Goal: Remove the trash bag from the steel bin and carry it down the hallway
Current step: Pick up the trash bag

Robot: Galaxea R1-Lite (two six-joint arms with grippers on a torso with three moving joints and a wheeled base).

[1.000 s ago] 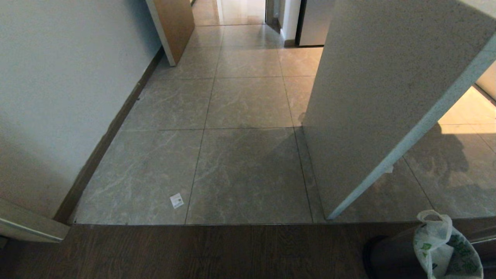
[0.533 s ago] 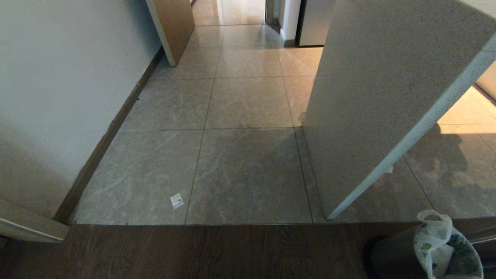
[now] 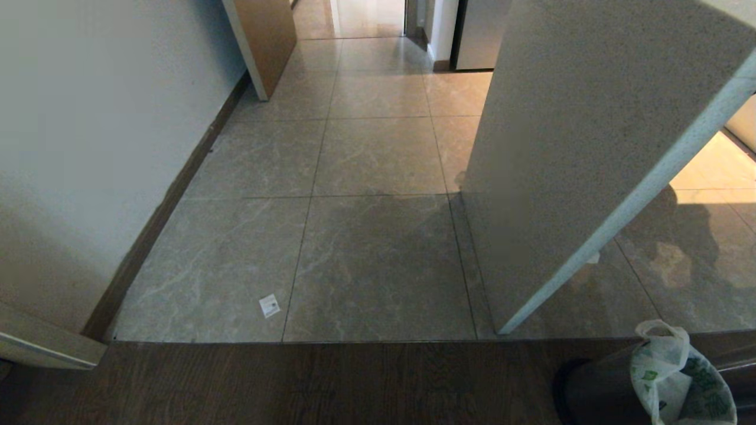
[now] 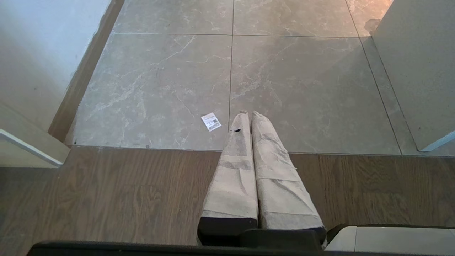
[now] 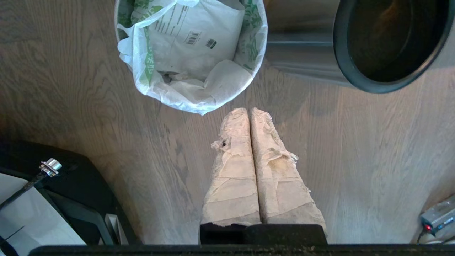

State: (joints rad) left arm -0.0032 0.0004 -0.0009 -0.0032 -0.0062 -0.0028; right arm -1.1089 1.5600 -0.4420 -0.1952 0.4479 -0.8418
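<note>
The trash bag (image 3: 679,381), white with green leaf prints, stands at the lower right of the head view, one loop handle up. It lines a round container and wraps over its rim; paper waste lies inside the bag (image 5: 192,53). Beside it stands the steel bin (image 5: 387,39), black-rimmed and dark inside, which the head view shows as a dark steel bin (image 3: 590,389). My right gripper (image 5: 249,111) is shut and empty above the wooden floor, just short of the bag's edge. My left gripper (image 4: 249,113) is parked, shut and empty, over the threshold. The hallway (image 3: 366,236) of glossy tiles runs ahead.
A white pillar corner (image 3: 561,177) juts in on the right and a white wall (image 3: 88,147) with dark skirting runs along the left. A paper scrap (image 3: 269,306) lies on the tiles. A wooden door (image 3: 266,41) stands further down. My base (image 5: 53,199) is close behind the right gripper.
The shadow on the tiles at the right has shifted and a lighter patch shows there now. The bag, the bins and the rest of the head view have not moved.
</note>
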